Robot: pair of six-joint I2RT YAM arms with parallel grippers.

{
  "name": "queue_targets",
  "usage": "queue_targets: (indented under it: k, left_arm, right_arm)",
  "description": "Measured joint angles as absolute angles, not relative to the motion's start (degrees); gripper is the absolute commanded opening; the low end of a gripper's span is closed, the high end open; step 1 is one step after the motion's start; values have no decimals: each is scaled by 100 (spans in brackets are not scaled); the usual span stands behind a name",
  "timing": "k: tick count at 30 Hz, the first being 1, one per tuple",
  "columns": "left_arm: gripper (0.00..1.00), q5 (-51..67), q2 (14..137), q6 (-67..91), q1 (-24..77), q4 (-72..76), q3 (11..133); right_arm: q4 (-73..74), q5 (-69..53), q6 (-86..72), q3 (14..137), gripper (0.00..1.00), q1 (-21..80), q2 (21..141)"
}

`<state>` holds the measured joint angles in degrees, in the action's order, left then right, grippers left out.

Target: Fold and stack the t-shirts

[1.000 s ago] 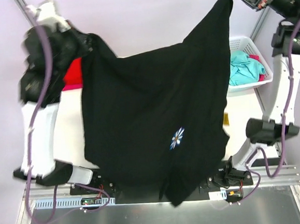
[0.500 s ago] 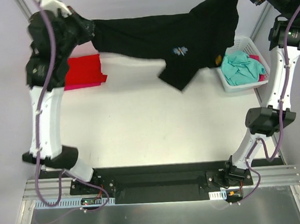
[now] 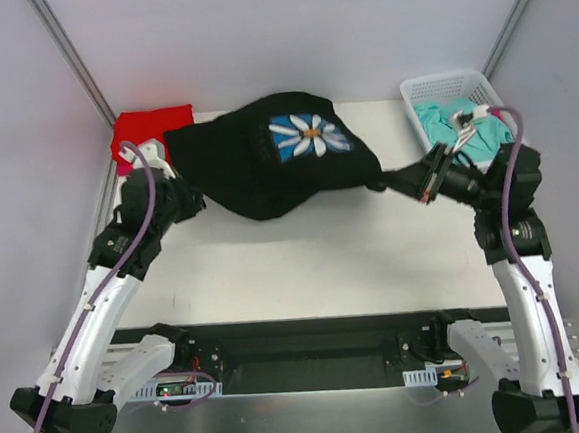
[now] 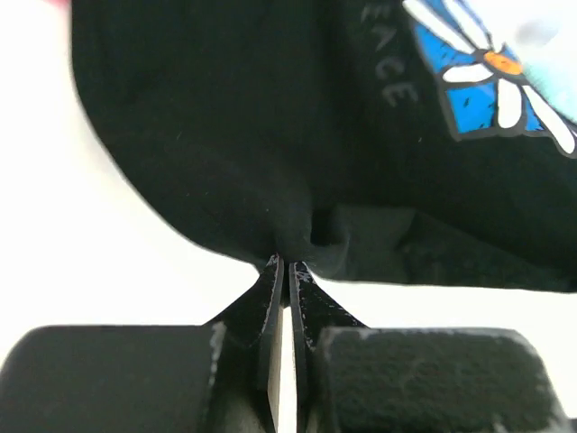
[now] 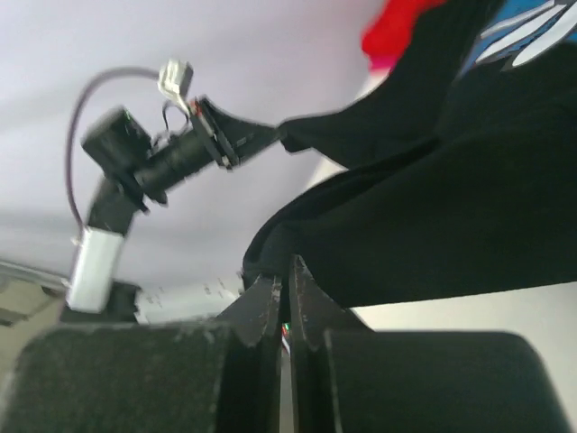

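Each pair pinched shut on cloth, the left fingers and the right fingers are holding the black t-shirt by opposite edges, daisy print up, over the far half of the bench, just beside the red t-shirt. Judged step: laying it out for folding. The next move is calling for a flat, unwrinkled set-down before any fold.

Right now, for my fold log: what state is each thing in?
Black tee: unfolded, daisy up, held at both ends.
Red tee: folded flat.
Basket: upright.
Teal tee: crumpled in basket.
Left gripper: jaws shut on black tee.
Right gripper: jaws shut on black tee.
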<state>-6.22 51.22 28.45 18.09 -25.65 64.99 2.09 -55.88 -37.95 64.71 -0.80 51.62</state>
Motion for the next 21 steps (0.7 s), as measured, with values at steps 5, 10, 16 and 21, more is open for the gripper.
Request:
queue_targets:
  k: [5,10,16,21]
  left_arm:
    - [0,-980,5026,3096,2443,-3297,5723]
    - [0,-1297,4477,3258,2703,-3822,5717]
    - [0,-1424,4364,3371,2703,-4427,6217]
    - [0,-1507,4366,3378,2703,-4700,6595]
  right_arm:
    - [2342,-4814,-1990,5671,1,631,4377]
    - [3583,-4388,-961,5542,1,652,4163]
    - [4460,-4123,-287,5835,1,652,4163]
    - [4840,-4005,-27,6230,1,659,4154]
